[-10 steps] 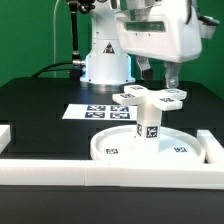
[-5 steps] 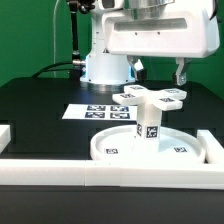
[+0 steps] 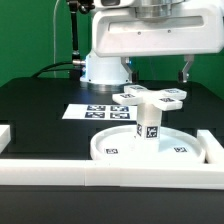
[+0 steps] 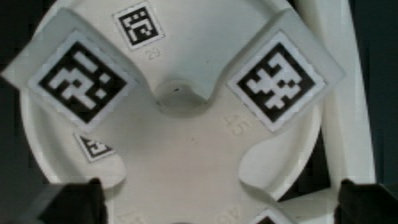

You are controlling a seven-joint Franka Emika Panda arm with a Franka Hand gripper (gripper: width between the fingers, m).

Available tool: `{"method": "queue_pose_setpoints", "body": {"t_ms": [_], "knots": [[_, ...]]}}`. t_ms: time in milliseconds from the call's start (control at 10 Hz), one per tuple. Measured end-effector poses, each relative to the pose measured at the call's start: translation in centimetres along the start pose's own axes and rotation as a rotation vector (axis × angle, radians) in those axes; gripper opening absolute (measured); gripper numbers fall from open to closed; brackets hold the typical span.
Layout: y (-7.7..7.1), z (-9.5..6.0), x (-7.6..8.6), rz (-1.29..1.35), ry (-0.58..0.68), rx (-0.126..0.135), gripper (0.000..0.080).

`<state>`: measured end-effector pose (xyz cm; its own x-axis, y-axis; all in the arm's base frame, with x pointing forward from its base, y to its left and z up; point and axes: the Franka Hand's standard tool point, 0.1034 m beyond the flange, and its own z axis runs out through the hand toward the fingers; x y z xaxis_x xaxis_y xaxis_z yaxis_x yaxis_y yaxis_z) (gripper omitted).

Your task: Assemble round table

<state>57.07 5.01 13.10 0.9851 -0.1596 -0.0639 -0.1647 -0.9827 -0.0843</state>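
Round table (image 3: 148, 120) stood assembled near the counter's (image 3: 40, 110) front bar: disc (image 3: 112, 148), cylinder (image 3: 149, 125), cross piece (image 4: 178, 100) on top. Fingers (image 3: 183, 70) hung above, spread wide, holding nothing.

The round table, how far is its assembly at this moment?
Mostly done, it seems: the cylinder stands upright on the round disc, and the cross-shaped piece sits on top. In hand: nothing; the tool is above the cross piece, open and empty. Whether the cross piece is fully tightened cannot be told; that may be left.
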Motion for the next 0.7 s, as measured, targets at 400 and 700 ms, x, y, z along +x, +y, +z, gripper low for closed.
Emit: {"method": "queue_pose_setpoints", "body": {"t_ms": [400,700], "knots": [[0.18,0.0,0.09,-0.273,0.003,-0.004,0.0649],[0.8,0.15,0.59,-0.703,0.054,-0.032,0.0649]]}}
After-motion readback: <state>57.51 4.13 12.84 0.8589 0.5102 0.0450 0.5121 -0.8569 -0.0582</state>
